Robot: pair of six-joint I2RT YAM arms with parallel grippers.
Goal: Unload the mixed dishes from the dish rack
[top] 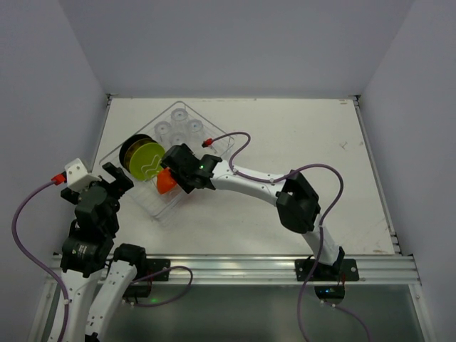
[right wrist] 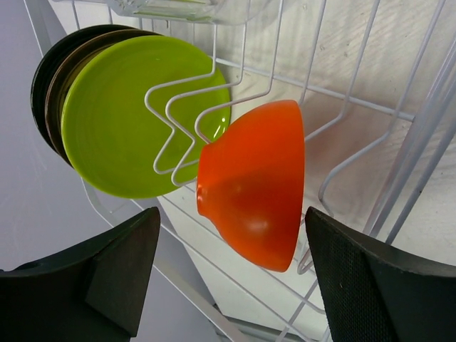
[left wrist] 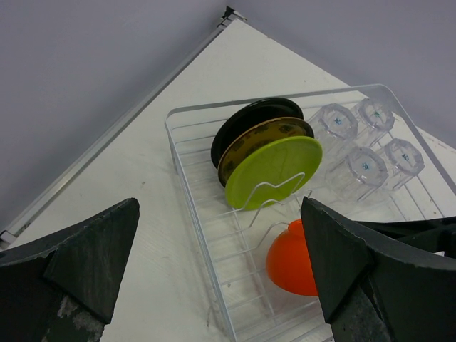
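The dish rack (top: 158, 209) stands at the table's left. A yellow-green plate (top: 144, 159) stands upright in its tines with dark plate rims behind it. Several clear tumblers (top: 178, 126) fill its far end. The orange bowl (right wrist: 256, 182) leans on its side against the tines at the near end. My right gripper (right wrist: 234, 221) is open just short of that bowl, its fingers not yet around it. My left gripper (left wrist: 219, 214) hangs wide open and empty above the rack's left rim (left wrist: 187, 185), left of the bowl (left wrist: 288, 262) and the plate (left wrist: 274, 171).
The right arm's purple cable (top: 239, 139) loops over the rack's right corner. Grey walls close in on the table at the left, back and right. The white tabletop (top: 306, 135) stretches to the right of the rack.
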